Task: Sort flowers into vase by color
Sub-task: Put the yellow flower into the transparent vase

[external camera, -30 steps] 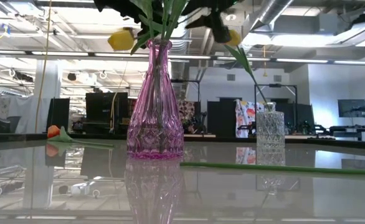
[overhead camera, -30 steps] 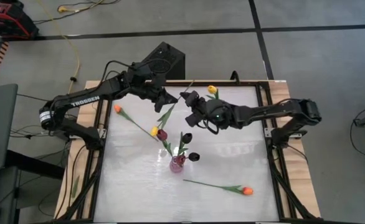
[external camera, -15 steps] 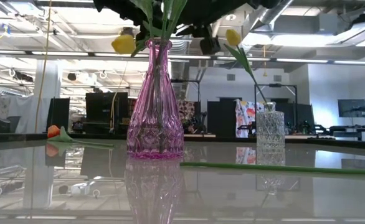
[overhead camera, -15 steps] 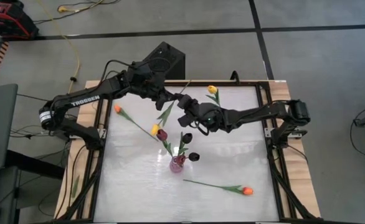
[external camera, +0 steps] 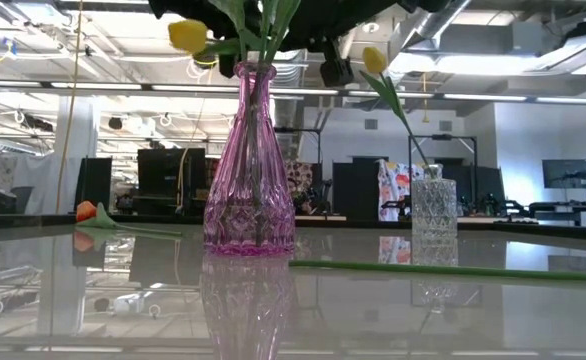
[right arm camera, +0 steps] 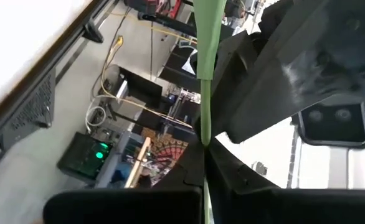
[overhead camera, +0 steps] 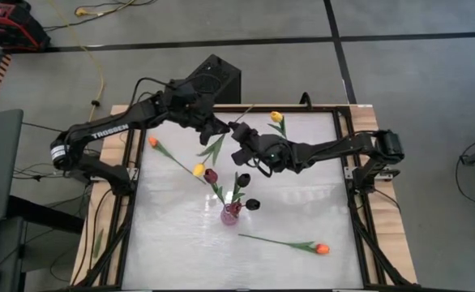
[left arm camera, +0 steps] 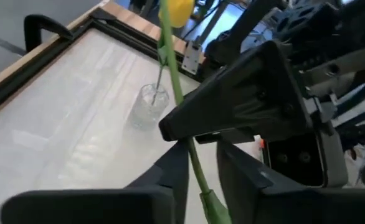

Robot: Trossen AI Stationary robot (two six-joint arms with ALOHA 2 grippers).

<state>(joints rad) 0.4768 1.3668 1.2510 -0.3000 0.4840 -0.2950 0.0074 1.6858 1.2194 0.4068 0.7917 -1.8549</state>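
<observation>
A yellow flower (overhead camera: 198,169) hangs in the air over the table's far middle, its thin green stem (overhead camera: 224,139) slanting away to the far right. My right gripper (overhead camera: 236,138) is shut on that stem. My left gripper (left arm camera: 202,149) stands open, with the same stem running through the gap between its fingers; whether they touch it, I cannot tell. A pink vase (overhead camera: 231,213) with dark maroon flowers (overhead camera: 243,179) stands mid-table. A clear vase (left arm camera: 150,107) at the far side holds a yellow flower (overhead camera: 276,116). Two orange flowers (overhead camera: 152,141) (overhead camera: 323,249) lie flat on the table. My right gripper pinches the yellow flower's stem (right arm camera: 204,124) between its two fingers, about midway along, beyond the leaves. The fingers come level from the table's right and lie across the stem. The flower is lifted clear of the table, slanting, head toward the near left.
A black box (overhead camera: 217,77) sits just beyond the table's far edge behind my left arm. The long stem of one orange flower (external camera: 443,270) lies across the near right of the table. The white tabletop (overhead camera: 302,203) is bare between the pink vase and the near left corner.
My right gripper has moved toward the table's left, up to the yellow flower's stem, and has shut on it. The flower's yellow head has risen a little in the low view while the stem stayed between the two grippers.
</observation>
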